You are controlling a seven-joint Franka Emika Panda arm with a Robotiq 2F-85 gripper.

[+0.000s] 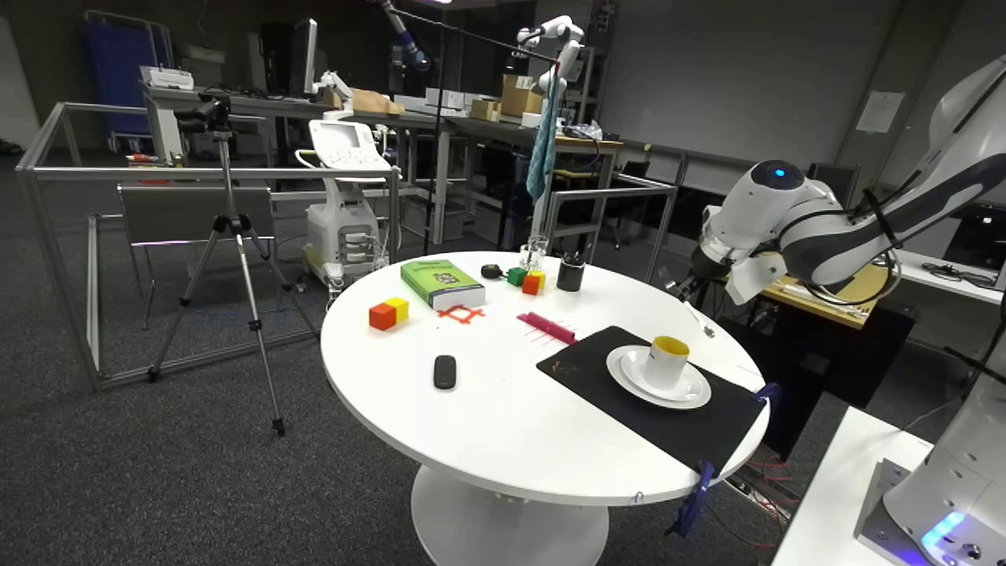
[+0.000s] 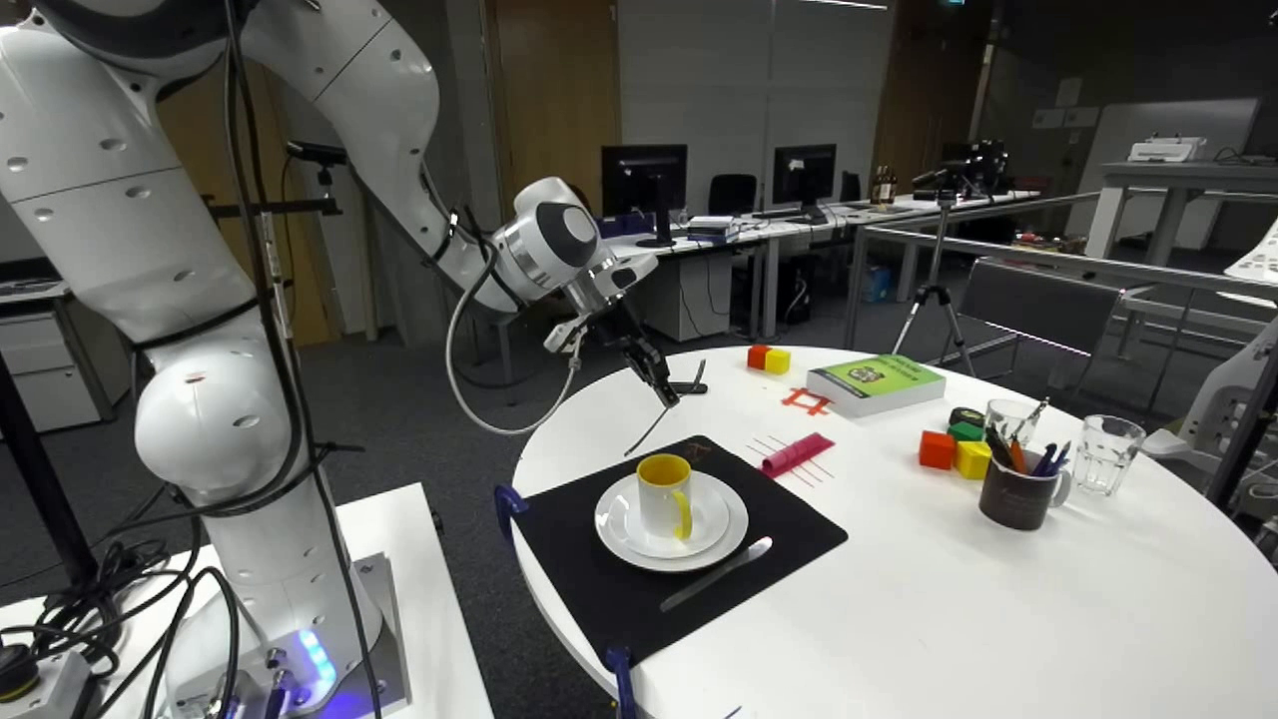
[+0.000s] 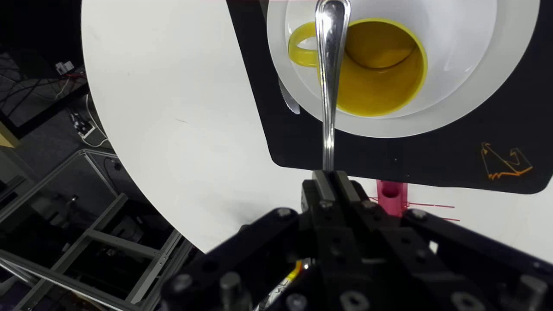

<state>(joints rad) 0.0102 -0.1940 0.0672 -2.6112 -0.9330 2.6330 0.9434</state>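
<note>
The black gripper has its fingers pinched almost together on the slim middle of a polished steel utensil, held slanting in the air above the smooth, round white table; I can't make out whether the utensil is a fork or a spoon. In the wrist view its flared, shiny handle crosses in front of a cup, white outside and yellow within. In an exterior view the cup stands upright on a small plate, itself on a wider plate, both glossy, on a matte black mat with blue clamps at its edge. A knife with a serrated blade lies just right of the plates, on the near side. Just beyond the mat sits a pink tube; farther off, a thick green-covered book. At the right, a dark cylindrical mug stands near a faceted clear glass.
</note>
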